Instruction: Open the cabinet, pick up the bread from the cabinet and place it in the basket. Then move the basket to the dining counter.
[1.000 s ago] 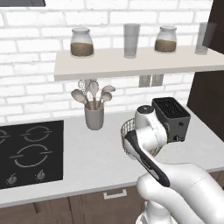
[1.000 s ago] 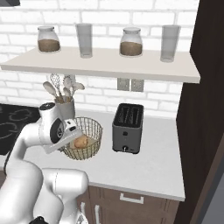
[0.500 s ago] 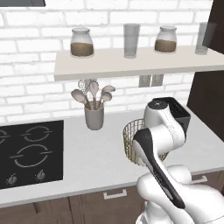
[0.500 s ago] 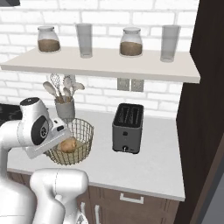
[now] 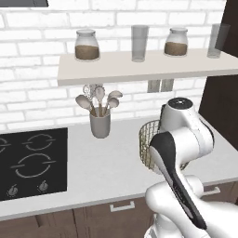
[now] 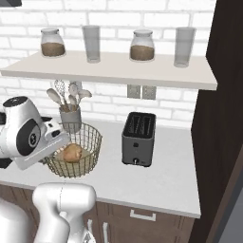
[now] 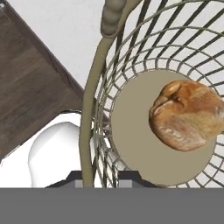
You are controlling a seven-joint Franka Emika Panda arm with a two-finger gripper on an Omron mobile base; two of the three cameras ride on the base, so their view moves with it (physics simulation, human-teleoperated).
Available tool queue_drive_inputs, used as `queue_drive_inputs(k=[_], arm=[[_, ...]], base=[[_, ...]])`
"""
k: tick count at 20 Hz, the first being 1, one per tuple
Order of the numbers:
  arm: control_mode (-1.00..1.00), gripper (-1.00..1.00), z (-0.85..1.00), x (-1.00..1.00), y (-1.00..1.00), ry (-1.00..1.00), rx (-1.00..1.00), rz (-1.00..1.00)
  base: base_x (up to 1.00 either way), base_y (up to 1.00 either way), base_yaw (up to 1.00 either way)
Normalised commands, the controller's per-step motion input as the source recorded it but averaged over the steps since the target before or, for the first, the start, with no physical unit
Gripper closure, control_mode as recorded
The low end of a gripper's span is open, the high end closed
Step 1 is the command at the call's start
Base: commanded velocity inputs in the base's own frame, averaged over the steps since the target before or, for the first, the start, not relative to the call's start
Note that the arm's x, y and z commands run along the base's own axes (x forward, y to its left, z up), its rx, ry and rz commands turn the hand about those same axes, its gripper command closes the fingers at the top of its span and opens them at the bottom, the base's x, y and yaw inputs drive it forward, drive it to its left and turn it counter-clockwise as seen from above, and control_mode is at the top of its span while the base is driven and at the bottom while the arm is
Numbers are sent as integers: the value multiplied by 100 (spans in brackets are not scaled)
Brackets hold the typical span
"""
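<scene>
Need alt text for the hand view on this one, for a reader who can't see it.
Close view into the basket: the bread, a golden-brown roll, lies on its pale round base. The basket's rim runs down between the two dark tips of the pincer at the bottom edge. Behind are dark wood cabinet fronts and the pale counter top.

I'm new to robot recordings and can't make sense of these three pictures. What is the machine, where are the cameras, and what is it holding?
It is a white robot arm in a simulated kitchen. Two cameras sit behind it, left and right; the third looks along its gripper. On the light counter stand a toaster and a utensil holder; a wire basket with the bread inside is raised above it. In the hand view, the jaws stand on either side of the basket's rim, seemingly gripping it.
</scene>
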Motion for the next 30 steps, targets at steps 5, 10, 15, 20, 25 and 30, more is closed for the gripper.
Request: queue_drive_inputs(k=[5, 10, 15, 20, 25, 30], arm=[[-100, 100, 32, 0, 0, 0, 0, 7], [-100, 100, 8, 0, 0, 1, -2, 3], [-100, 100, 6, 3, -8, 0, -4, 12], [-100, 100, 2, -27, -6, -10, -6, 20], [-100, 100, 0, -10, 0, -20, -3, 12], [-100, 100, 0, 0, 0, -11, 0, 4]], base=[[0, 0, 0], [0, 0, 0], [0, 0, 0], [0, 0, 0], [0, 0, 0], [0, 0, 0]])
